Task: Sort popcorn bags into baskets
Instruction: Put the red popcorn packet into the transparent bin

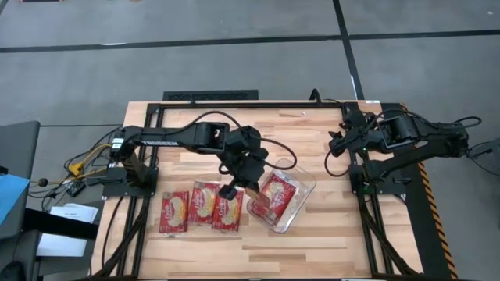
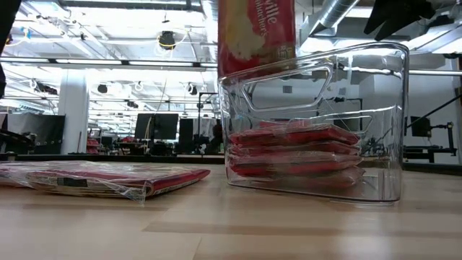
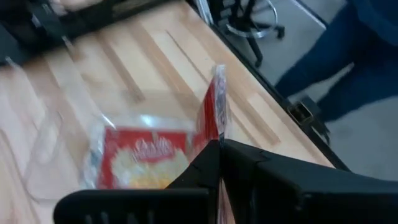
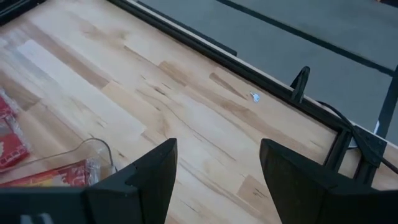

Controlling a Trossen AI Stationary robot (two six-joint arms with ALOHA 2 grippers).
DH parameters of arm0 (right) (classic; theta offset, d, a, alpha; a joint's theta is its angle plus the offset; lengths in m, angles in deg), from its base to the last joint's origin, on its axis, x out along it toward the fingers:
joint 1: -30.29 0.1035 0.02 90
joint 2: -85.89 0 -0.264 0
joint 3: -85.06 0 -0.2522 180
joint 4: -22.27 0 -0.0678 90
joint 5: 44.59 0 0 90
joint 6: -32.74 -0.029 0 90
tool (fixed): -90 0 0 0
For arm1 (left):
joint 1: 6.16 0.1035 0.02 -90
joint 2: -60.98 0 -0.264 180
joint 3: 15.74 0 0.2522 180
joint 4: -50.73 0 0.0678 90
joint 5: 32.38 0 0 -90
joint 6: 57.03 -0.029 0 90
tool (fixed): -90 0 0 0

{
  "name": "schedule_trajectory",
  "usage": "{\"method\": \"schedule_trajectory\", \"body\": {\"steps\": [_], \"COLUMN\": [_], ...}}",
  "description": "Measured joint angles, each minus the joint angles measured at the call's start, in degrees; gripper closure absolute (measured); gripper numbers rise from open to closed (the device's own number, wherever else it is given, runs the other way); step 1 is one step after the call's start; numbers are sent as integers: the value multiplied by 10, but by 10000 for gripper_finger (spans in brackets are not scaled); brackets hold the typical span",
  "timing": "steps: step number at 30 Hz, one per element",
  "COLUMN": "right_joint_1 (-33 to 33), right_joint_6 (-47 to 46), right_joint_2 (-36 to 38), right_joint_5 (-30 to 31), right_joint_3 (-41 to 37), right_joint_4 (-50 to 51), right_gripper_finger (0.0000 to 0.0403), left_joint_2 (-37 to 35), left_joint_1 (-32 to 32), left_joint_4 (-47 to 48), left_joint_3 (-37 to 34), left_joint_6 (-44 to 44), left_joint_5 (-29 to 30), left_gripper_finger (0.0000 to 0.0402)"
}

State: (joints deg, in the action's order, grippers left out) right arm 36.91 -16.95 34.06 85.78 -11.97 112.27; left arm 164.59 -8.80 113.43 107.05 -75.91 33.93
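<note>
Three red popcorn bags (image 1: 174, 212) (image 1: 205, 203) (image 1: 228, 212) lie flat in a row on the wooden table, left of the clear tub (image 1: 303, 190). The tub (image 2: 375, 144) holds a stack of red bags (image 2: 296, 152) (image 1: 279, 190). My left gripper (image 1: 234, 190) (image 3: 219, 144) hovers at the tub's left end, shut on one more bag (image 2: 256, 32) that hangs above the tub. My right gripper (image 1: 337, 143) (image 4: 217, 168) waits open over the table's far right part, touching nothing. My left gripper pinches the popcorn bag between its two fingers, which come at it from above. In the wrist view the bag shows edge-on (image 3: 215, 118) just past the fingertips. The bag hangs upright below the fingers, lifted clear over the tub's left end (image 2: 245, 87).
Bare wood lies right of the tub and along the table's near edge (image 1: 328, 250). Black arm bases stand at the table's left (image 1: 129, 176) and right (image 1: 367, 183) sides. A black rail (image 1: 234, 101) runs along the far edge.
</note>
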Motion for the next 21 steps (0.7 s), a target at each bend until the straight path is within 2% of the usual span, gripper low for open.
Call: {"method": "schedule_trajectory", "body": {"steps": [11,21], "right_joint_1": [0,0], "right_joint_6": [-14,-15], "right_joint_2": [0,0], "right_joint_5": [0,0], "right_joint_3": [0,0], "right_joint_4": [0,0], "right_gripper_finger": [148,148], "left_joint_2": [24,26], "left_joint_1": [-28,-34], "left_joint_4": [-37,-32], "left_joint_3": [2,1], "left_joint_6": [-4,1], "left_joint_5": [-3,-3], "left_gripper_finger": [401,401]}}
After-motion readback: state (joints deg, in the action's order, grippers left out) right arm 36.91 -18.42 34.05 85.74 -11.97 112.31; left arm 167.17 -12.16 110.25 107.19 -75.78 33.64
